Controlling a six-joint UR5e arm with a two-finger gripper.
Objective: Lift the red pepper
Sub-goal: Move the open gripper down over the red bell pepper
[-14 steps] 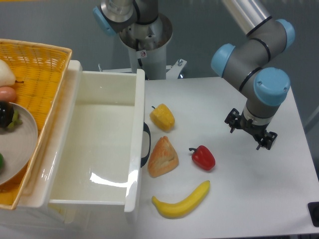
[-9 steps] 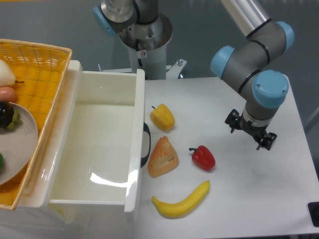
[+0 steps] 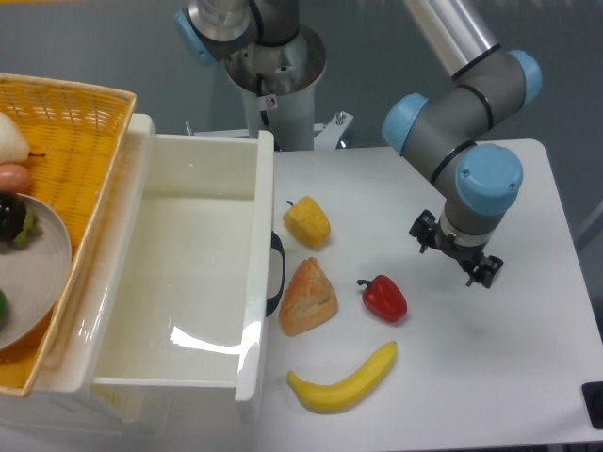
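On my screen I count four food items lying loose on the white table [image 3: 490,367]: one red pepper [image 3: 384,298], one yellow pepper [image 3: 307,221], one wedge of bread [image 3: 307,298] and one banana [image 3: 343,380]. The red pepper sits near the middle of the table, just right of the bread wedge, above the banana's upper tip and below-right of the yellow pepper; nothing touches it, and its dark stem points left. There is one arm in view, and its gripper [image 3: 455,256] hangs to the right of the red pepper and a little higher in the picture, near it but clearly apart. I see the gripper from above, partly hidden under the blue-capped wrist, but I can tell that its fingers stand wide apart; nothing shows between them. On the left is one open white drawer [image 3: 188,273] with one dark handle [image 3: 276,275] facing the bread. Beyond it stands one yellow woven basket [image 3: 75,132] holding one grey plate [image 3: 38,273] and a few fruits at the frame edge, too cropped for me to count surely.
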